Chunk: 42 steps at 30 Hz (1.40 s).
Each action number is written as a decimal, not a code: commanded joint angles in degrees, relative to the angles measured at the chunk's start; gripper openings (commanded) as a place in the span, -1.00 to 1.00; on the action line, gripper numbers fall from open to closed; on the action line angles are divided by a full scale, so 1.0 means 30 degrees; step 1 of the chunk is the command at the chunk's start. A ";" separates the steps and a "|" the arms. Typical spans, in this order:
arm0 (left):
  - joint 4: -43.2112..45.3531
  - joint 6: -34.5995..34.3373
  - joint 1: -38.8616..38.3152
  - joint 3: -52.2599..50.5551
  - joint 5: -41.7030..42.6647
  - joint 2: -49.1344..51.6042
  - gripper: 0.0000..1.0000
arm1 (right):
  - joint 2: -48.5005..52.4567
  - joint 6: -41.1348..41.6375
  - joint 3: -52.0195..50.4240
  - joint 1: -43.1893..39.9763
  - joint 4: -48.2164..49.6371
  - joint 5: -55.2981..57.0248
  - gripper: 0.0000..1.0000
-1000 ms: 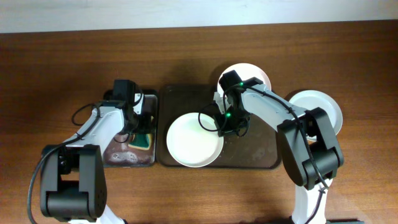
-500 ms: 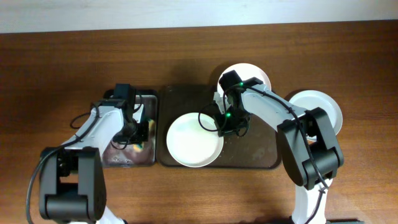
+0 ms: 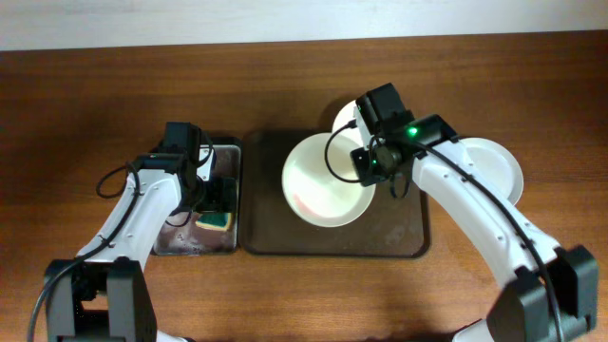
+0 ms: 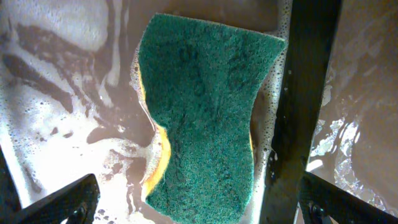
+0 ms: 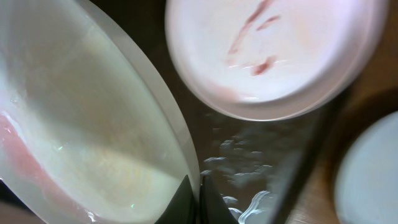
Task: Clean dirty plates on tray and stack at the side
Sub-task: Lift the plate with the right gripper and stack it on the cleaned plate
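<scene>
Glossy with suds, the narrow tray (image 3: 166, 242) lies just left of the brown tray (image 3: 275, 242). The left gripper (image 3: 211, 195) hangs over it with its jaws spread wide and holding nothing. A green sponge (image 4: 199, 118) with a yellow underside lies flat in the soapy water beneath it, on the side nearest the brown tray.

Over the middle of the brown tray is the held plate (image 3: 323, 180), faintly greenish with a pinkish smear. The right gripper (image 3: 369, 163) has its fingers pinched together on the plate's right rim; whether its left edge touches the tray cannot be told. At the brown tray's far edge sits the smeared plate (image 5: 267, 50), streaked red. Just right of the brown tray, on the table, rests the outer plate (image 3: 499, 166).
</scene>
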 commanded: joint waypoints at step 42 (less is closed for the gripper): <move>-0.0036 -0.0204 0.0036 0.0262 0.0015 -0.0284 0.99 | 0.1282 0.7548 -0.1224 -1.6247 -0.0984 -0.1297 -0.92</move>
